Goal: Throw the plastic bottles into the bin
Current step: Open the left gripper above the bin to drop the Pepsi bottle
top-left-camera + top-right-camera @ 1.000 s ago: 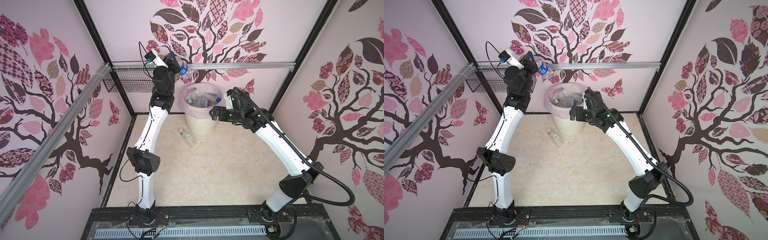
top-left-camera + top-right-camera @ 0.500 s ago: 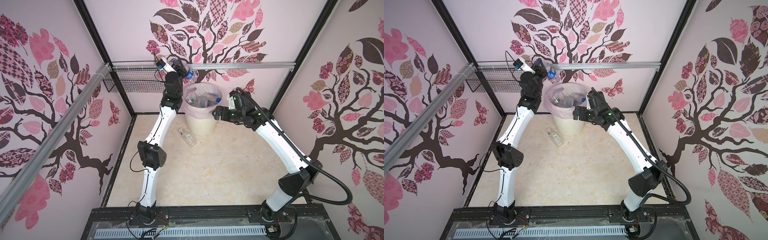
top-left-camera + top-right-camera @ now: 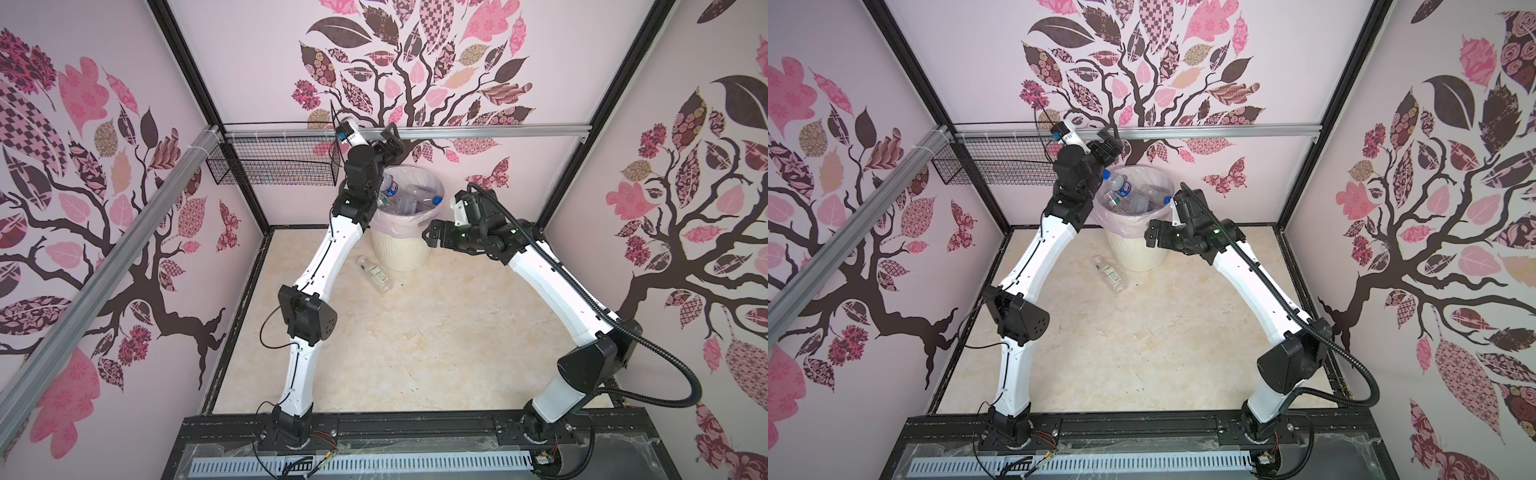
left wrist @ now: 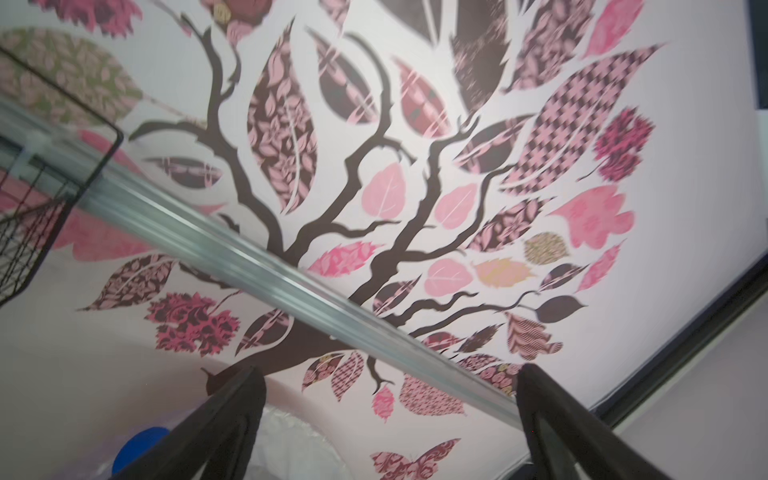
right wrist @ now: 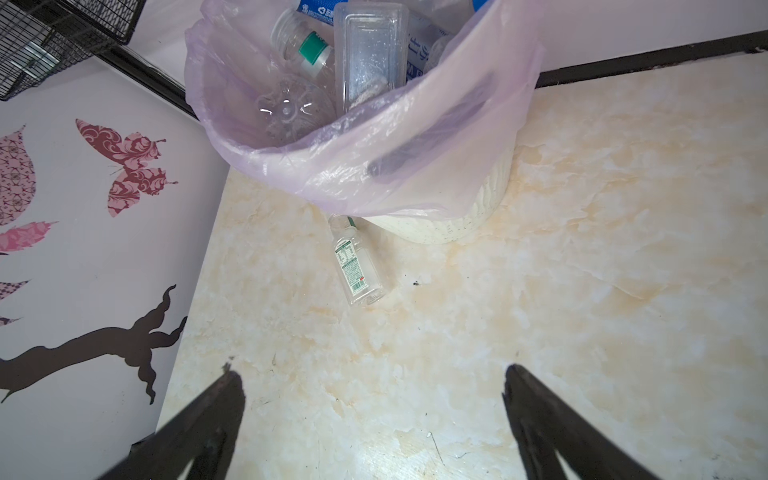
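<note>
Jaws of left gripper [image 3: 392, 141], clamped on a blue-labelled bottle [image 3: 388, 189] 1 s ago, now stand released and empty above the bin [image 3: 401, 253]. That bottle lies inside the rim on the pile; whether it has settled, cannot tell. Jaws of right gripper [image 5: 372, 372] are spread and empty beside the bin. Judgement: 1 drop done. 1 clear bottle [image 3: 375, 275] is left on the bench [image 3: 415, 340], just beside the bin's base.

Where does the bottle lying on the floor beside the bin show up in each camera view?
Top view: floor bottle lies slightly left of centre, at the foot of the bin.
Top view: floor bottle in the same place, below the bin.
Left wrist: not in it.
Right wrist: floor bottle next to the bin's base, neck toward it.
Shared landmark: the bin.
</note>
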Available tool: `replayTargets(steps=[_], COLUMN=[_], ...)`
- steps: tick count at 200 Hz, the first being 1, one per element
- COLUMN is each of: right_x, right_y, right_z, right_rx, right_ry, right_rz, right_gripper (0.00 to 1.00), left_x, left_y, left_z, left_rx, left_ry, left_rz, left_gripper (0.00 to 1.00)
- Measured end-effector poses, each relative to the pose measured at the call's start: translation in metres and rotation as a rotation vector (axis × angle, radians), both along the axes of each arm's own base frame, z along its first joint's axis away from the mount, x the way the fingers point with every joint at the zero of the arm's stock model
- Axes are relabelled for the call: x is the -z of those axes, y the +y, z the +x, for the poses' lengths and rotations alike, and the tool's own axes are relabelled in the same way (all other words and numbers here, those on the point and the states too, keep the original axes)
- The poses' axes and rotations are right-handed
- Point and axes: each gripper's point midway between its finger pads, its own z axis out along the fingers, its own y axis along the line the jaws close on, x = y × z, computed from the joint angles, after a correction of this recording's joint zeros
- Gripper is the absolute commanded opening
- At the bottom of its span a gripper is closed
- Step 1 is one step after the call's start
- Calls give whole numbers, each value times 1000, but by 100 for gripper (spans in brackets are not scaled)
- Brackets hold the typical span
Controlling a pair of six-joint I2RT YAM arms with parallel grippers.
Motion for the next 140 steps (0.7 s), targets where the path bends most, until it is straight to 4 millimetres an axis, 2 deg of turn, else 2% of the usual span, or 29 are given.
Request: replayTargets(steps=[9, 25, 36, 50, 70, 104, 140], right_x=[0, -1, -1, -2, -1, -2, -3], right_y=[1, 2, 3, 3, 3, 3, 1], right_z=[-1, -1, -1, 0, -1, -1, -4], right_rx=[-3, -7, -8, -6, -4, 1, 2], right_ry=[4, 4, 3, 2, 5, 7, 3], right_rz=[6, 13, 15, 18, 20, 25, 30], right_gripper=[100, 99, 100, 100, 100, 100, 100], left_x=[-21, -45, -53, -52, -31, 22, 60], left_y=[6, 16, 20, 22, 21, 20, 26], left_z=[-15, -36, -44, -50, -47, -41, -50], left_rx=[0, -1, -1, -2, -6, -13, -13], left_ry=[-35, -74, -83, -70, -9, 132, 250], left_rz=[-12, -25, -27, -17, 13, 75, 105], left_gripper=[97, 97, 97, 97, 97, 97, 97])
